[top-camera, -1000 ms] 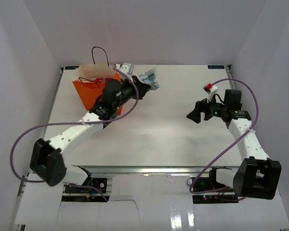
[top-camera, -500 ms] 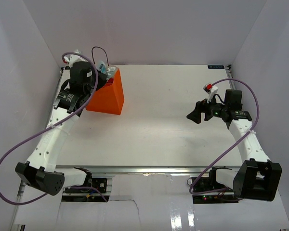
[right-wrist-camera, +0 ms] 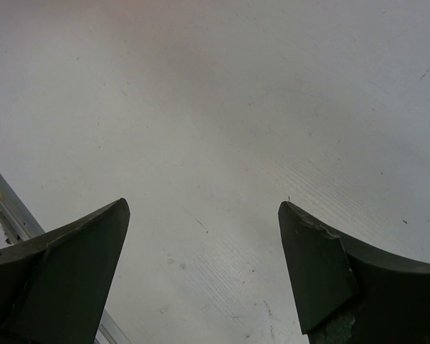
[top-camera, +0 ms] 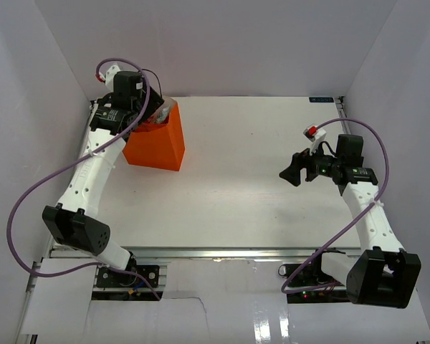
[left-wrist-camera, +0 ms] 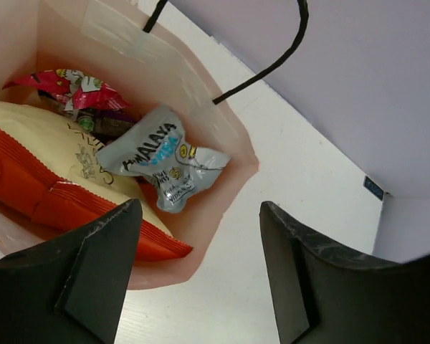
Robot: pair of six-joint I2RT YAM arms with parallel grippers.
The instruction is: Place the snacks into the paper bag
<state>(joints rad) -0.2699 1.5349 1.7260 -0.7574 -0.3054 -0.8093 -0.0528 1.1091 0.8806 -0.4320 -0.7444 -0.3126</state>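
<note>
The orange paper bag (top-camera: 158,141) stands at the table's far left, its pale inside (left-wrist-camera: 165,68) and a black loop handle (left-wrist-camera: 272,64) showing in the left wrist view. Inside lie snacks: a pale blue packet (left-wrist-camera: 163,162) on top, a large red-orange-and-cream chip bag (left-wrist-camera: 50,179), a magenta packet (left-wrist-camera: 72,84) and dark bars (left-wrist-camera: 107,123). My left gripper (top-camera: 156,113) (left-wrist-camera: 198,215) hangs open just above the bag's mouth, nothing between its fingers. My right gripper (top-camera: 291,173) (right-wrist-camera: 204,208) is open over bare table at the right, holding nothing.
White enclosure walls close in the table (top-camera: 258,179) on the left, back and right; the bag stands close to the left wall. A metal rail (right-wrist-camera: 0,201) shows at the left edge of the right wrist view.
My left arm swung from right of the bag to above its mouth with the pale blue packet, then opened; the packet now lies inside. The right arm barely moved.
</note>
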